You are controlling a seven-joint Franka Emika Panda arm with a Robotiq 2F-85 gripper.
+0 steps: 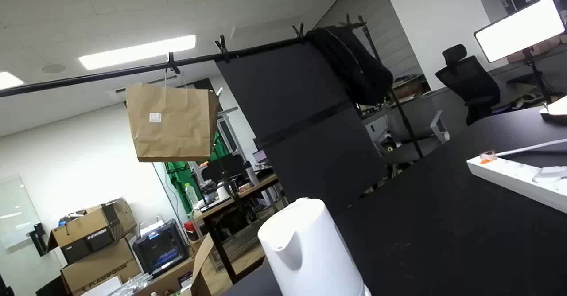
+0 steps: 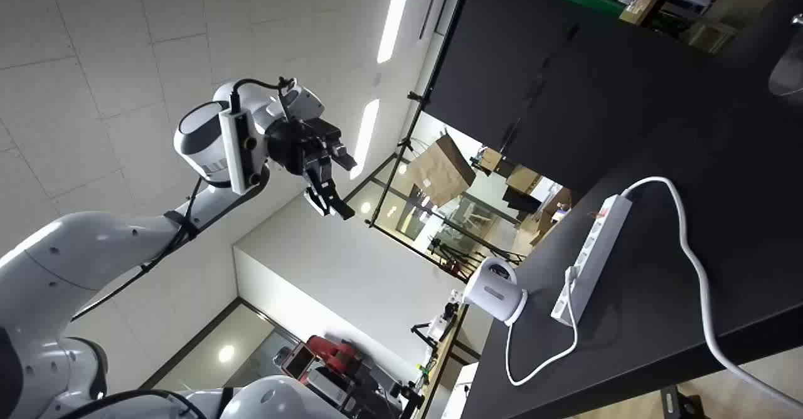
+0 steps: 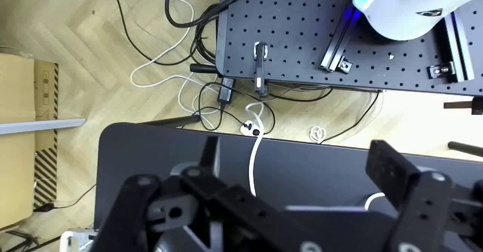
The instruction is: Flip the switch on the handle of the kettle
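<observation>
Jaws stand wide apart, well away from the kettle (image 2: 494, 292), whose cord (image 2: 543, 365) loops to a power strip (image 2: 595, 256).

My gripper (image 2: 346, 185) hangs in the air, well apart from the kettle (image 2: 494, 293), which stands on the table (image 2: 627, 325) near its edge. In both exterior views the power strip (image 2: 591, 259) lies to the right of the kettle; across the table a cord (image 2: 543, 365) runs between them. In an exterior view, behind the kettle, a bag (image 1: 172, 123) hangs from a bar (image 1: 110, 74), to the left of a panel (image 1: 305, 123). In the wrist view, floor (image 3: 292, 118) separates the table beneath my fingers (image 3: 388, 169) from a platform (image 3: 294, 59).
</observation>
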